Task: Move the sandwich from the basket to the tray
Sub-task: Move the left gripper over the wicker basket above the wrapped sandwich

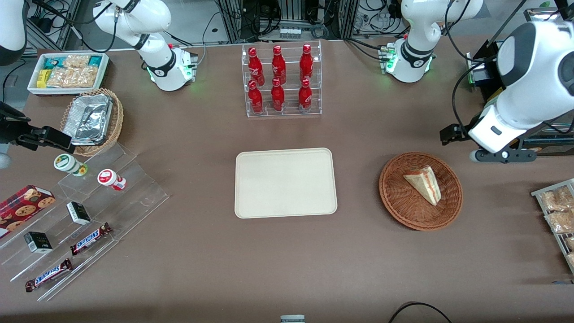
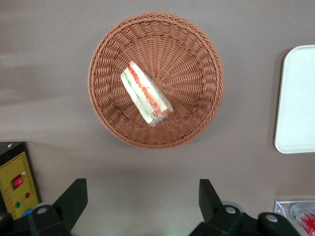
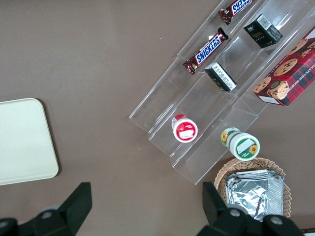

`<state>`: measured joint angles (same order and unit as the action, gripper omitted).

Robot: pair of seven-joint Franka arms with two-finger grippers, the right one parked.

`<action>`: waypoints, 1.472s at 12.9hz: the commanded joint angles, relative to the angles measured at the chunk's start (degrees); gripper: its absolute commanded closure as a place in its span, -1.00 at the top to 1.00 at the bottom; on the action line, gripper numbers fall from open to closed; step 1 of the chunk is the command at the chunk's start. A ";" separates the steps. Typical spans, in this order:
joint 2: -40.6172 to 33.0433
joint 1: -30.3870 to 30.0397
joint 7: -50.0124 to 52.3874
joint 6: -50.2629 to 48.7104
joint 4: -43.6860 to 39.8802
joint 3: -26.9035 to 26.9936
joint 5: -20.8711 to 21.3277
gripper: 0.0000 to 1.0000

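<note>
The sandwich [image 1: 423,184] [image 2: 146,93], a pale bread wedge with red and green filling along its cut edge, lies in the round reddish-brown basket [image 1: 394,202] [image 2: 197,49]. The cream tray [image 1: 285,182] [image 2: 298,98] sits bare at mid-table, beside the basket toward the parked arm's end. My left gripper [image 1: 453,133] [image 2: 142,201] hovers above the table, farther from the front camera than the basket. It is open, its black fingers [image 2: 74,196] spread wide with only table between them.
A clear rack of red bottles [image 1: 281,80] stands farther from the front camera than the tray. Toward the parked arm's end are a stepped acrylic display [image 1: 85,215], a tan basket of foil trays [image 1: 92,119] and a white snack bin [image 1: 67,72]. Snack packets [image 1: 558,215] lie at the working arm's end.
</note>
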<state>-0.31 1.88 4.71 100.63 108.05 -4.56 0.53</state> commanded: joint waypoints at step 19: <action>6.81 -0.21 35.50 30.93 16.85 0.34 -0.18 1.00</action>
<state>5.56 1.63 32.05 128.84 124.41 -4.13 0.42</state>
